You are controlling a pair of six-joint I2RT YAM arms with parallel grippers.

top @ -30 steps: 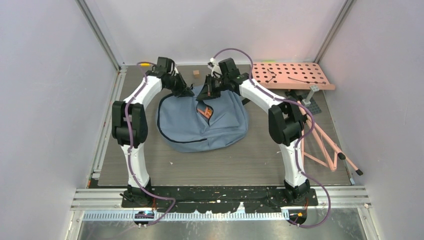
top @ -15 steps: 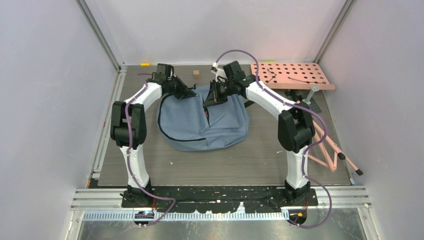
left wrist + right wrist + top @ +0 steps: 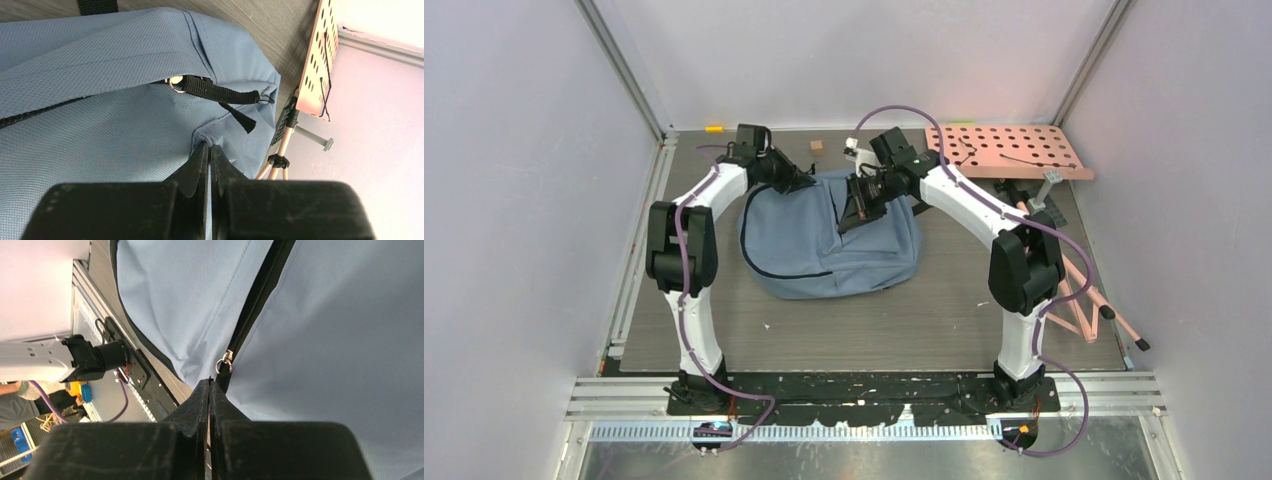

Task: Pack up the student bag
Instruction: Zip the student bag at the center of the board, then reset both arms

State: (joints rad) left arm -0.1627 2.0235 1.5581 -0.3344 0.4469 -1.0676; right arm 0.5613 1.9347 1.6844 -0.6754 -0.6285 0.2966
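A grey wood-grain table (image 3: 874,330) carries a large, soft, grey-blue woven bag (image 3: 809,255), lying flat and rounded, with a dark zipper line curving along its left side. On the bag's far middle, the right gripper (image 3: 210,382) has its black tapered fingers pressed together against the dark zipper, just below a small metal slider (image 3: 223,361); whether they catch the pull cannot be told. At the bag's far edge, toward its left, the left gripper (image 3: 208,145) pinches a pucker of bag fabric, near a black webbing strap (image 3: 220,92). Right of the bag are thin pink rods (image 3: 1074,300). Beyond the bag sit a small wooden cube (image 3: 817,146) and a pink board (image 3: 1009,150) with round holes.
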